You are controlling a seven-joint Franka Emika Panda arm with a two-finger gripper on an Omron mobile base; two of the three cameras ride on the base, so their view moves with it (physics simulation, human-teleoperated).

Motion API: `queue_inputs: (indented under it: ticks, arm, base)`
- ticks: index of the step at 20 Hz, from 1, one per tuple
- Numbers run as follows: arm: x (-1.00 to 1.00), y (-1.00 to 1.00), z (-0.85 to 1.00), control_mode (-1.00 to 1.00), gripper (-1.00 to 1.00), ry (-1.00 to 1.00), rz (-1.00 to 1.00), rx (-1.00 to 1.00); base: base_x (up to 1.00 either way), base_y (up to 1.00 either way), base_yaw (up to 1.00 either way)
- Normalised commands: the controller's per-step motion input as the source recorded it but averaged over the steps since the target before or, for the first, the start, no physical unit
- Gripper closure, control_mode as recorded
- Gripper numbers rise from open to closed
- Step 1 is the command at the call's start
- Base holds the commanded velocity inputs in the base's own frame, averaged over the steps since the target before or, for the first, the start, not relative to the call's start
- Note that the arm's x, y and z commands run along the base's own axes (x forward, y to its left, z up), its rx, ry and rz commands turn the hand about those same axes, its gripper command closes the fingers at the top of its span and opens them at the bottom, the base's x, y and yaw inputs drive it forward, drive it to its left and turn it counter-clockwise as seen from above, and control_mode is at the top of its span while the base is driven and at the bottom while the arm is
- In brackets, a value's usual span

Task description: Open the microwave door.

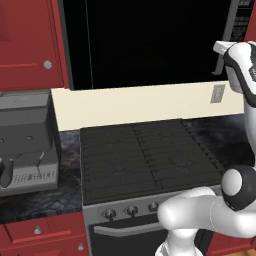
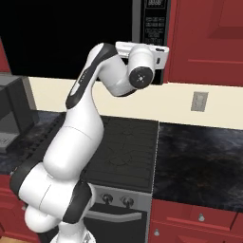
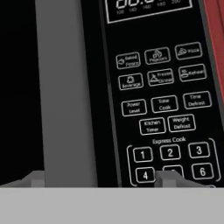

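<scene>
My gripper (image 3: 103, 178) is spread wide, one fingertip (image 3: 33, 178) left of the grey bar handle (image 3: 65, 92) and the other over the keypad (image 3: 168, 131), so the handle stands between them, untouched as far as I can tell. At nine o'clock from the handle spreads the microwave door (image 1: 150, 45), glossy black, above the stove top (image 1: 145, 155). A red cabinet (image 2: 209, 38) sits at three o'clock.
</scene>
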Motion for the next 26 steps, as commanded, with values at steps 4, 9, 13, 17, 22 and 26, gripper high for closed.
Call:
queue_inputs:
  ticks: [4,9,13,17,22,26]
  arm:
    - [0.51,0.00,0.00,-1.00,-1.00,0.05,0.02,0.00]
    - [0.17,0.00,0.00,-1.00,1.00,0.02,0.01,0.00]
    - [0.00,0.00,0.00,-1.00,1.00,0.00,0.00,0.00]
    - [-0.22,0.00,0.00,-1.00,1.00,0.00,0.00,0.00]
    - [-0.80,0.00,0.06,-1.00,1.00,-0.01,0.04,0.00]
    - [-1.00,0.00,0.29,-1.00,1.00,-0.01,0.03,0.01]
  base:
    - [0.00,0.00,0.00]
    - [0.00,0.00,0.00]
    - [0.00,0.00,0.00]
    - [0.00,0.00,0.00]
    - [0.00,0.00,0.00]
    - [0.00,0.00,0.00]
